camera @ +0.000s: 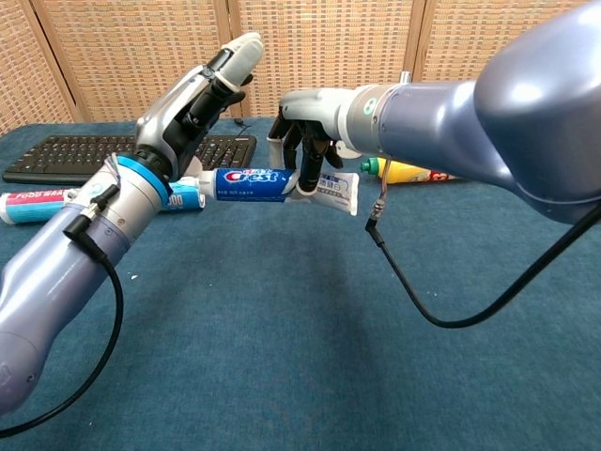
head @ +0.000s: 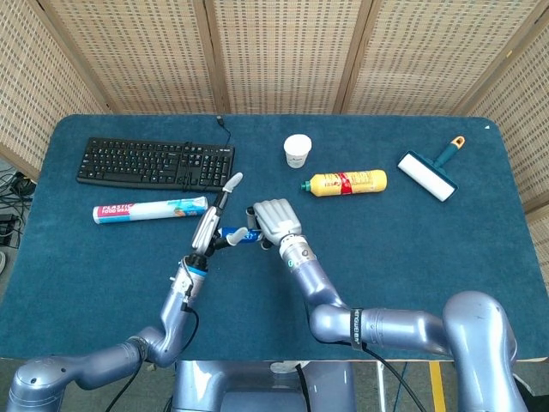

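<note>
My right hand [head: 273, 220] [camera: 308, 141] grips a blue and white toothpaste tube [camera: 268, 182] [head: 237, 233] by its flat end and holds it level above the table, cap pointing left. My left hand [head: 212, 223] [camera: 192, 103] is open with its fingers stretched out, right beside the cap end of the tube. The cap itself is visible just right of the left wrist in the chest view. I cannot tell whether the left hand touches the tube.
A black keyboard [head: 154, 163] lies at the back left, with a long wrap roll [head: 147, 209] in front of it. A white cup [head: 297, 150], a yellow bottle [head: 347, 182] and a lint roller [head: 431, 171] lie at the back right on the blue table [head: 412, 249].
</note>
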Available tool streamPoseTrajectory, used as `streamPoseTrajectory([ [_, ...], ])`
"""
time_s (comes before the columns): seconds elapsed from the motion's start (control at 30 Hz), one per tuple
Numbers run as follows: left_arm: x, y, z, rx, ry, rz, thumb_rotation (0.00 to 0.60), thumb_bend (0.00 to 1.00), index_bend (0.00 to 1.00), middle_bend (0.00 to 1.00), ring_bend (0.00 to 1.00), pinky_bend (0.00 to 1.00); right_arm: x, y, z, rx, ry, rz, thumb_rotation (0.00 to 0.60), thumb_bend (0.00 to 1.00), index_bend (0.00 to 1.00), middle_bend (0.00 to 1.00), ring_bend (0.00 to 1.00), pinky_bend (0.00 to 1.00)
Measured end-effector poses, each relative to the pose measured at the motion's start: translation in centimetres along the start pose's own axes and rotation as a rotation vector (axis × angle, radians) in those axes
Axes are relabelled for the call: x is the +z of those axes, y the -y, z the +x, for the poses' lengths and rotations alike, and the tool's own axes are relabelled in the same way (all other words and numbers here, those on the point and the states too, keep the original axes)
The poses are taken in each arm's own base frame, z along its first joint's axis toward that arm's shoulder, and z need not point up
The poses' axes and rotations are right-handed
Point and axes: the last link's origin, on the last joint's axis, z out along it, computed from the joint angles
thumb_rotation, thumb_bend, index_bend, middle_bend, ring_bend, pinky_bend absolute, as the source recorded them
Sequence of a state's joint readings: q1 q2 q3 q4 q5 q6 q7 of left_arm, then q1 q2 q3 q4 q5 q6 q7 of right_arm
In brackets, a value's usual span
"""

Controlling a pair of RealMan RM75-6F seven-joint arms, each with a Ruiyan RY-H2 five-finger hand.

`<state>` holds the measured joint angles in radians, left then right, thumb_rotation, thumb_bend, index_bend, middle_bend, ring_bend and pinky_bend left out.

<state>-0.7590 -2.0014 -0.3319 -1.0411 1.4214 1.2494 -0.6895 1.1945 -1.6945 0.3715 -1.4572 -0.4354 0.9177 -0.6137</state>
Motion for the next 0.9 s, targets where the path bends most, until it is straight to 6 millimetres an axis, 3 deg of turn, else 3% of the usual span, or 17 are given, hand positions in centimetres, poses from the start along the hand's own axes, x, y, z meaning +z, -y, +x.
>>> streamPoseTrajectory([
  [0.9,-0.2,1.7,1.0,-0.018,-0.035,0.036,0.152,0.0,0.0,0.0,0.0,0.0,-0.9,-0.8,1.9,0.085,-0.015,0.008,0.6,0.71,0.72,0.7,0.62,0.79],
])
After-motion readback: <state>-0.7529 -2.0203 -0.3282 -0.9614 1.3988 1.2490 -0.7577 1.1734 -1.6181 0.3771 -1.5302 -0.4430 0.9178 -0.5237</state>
